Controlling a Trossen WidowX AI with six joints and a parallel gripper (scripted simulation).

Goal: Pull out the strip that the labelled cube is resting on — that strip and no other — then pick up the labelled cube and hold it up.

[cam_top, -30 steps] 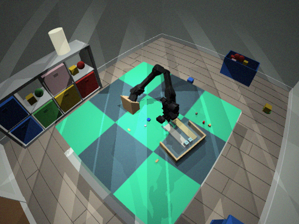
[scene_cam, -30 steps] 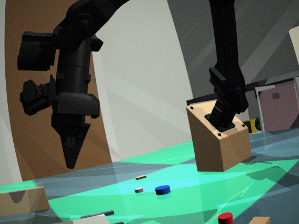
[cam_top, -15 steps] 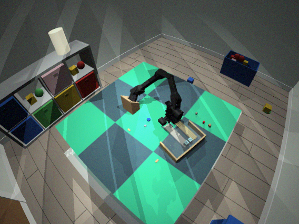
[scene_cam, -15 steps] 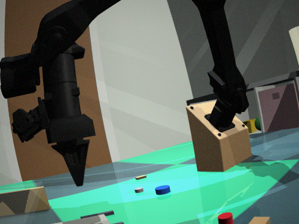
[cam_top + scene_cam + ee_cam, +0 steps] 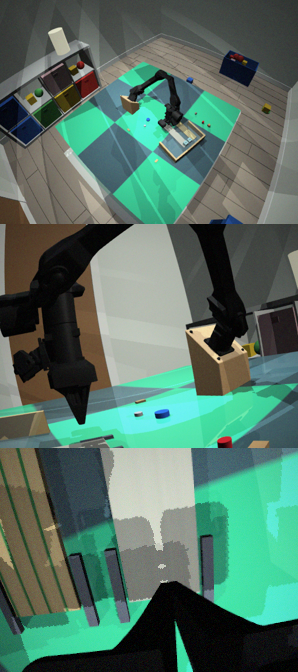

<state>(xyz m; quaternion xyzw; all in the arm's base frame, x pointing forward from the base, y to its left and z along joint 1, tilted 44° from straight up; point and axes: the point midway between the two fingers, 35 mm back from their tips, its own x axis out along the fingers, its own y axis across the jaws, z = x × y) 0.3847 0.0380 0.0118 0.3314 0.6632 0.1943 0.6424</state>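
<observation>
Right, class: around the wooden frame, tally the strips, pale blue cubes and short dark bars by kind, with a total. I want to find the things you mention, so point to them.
Strips, one white (image 5: 175, 135) (image 5: 89, 444) (image 5: 155, 488), one striped (image 5: 187, 132) (image 5: 37, 548): 2
Pale blue cubes (image 5: 185, 142): 2
Short dark bars (image 5: 100, 438) (image 5: 207, 565): 4
Total: 8

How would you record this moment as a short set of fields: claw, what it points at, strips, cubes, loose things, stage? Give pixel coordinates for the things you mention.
claw: shut, nothing between the fingertips (image 5: 82, 421)
below claw: near end of the pale strip (image 5: 175, 134) (image 5: 152, 485)
other strip: tan (image 5: 187, 130) (image 5: 37, 543), green-lined, beside the pale one
cubes: two, light blue, side by side at the strips' far ends
frame: wooden (image 5: 168, 153), around the cubes
loose nearby: blue disc (image 5: 148, 119) (image 5: 162, 414), white disc (image 5: 145, 125) (image 5: 138, 414)
stage: neither strip pulled out, no cube lifted
</observation>
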